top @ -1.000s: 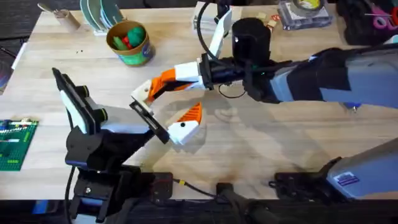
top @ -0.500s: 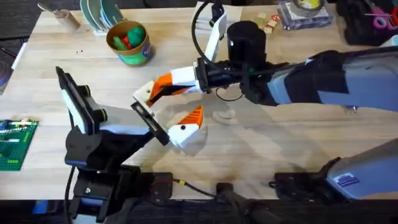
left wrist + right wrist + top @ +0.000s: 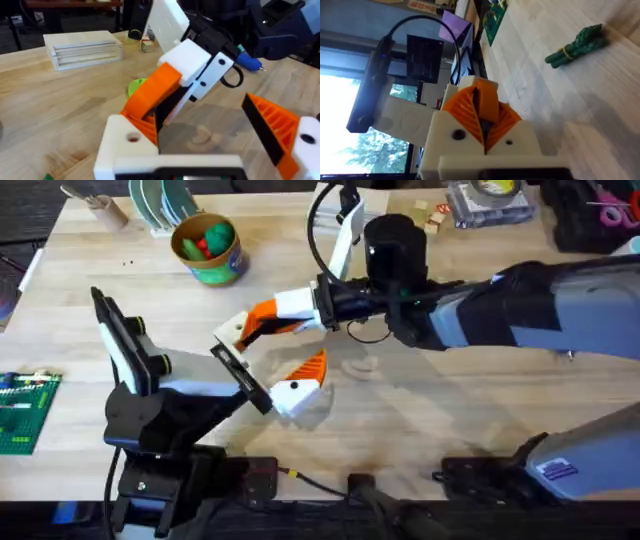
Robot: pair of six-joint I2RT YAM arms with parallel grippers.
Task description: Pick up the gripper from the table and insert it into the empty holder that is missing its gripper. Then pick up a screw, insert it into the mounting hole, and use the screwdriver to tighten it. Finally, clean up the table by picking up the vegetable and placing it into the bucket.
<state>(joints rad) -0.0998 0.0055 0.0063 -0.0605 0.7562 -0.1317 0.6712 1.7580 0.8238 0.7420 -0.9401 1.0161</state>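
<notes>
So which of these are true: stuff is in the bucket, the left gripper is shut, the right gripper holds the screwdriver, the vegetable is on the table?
1. Stuff is in the bucket. True.
2. The left gripper is shut. False: it is open.
3. The right gripper holds the screwdriver. False: it is shut on nothing; the screwdriver lies on the table.
4. The vegetable is on the table. True.
</notes>
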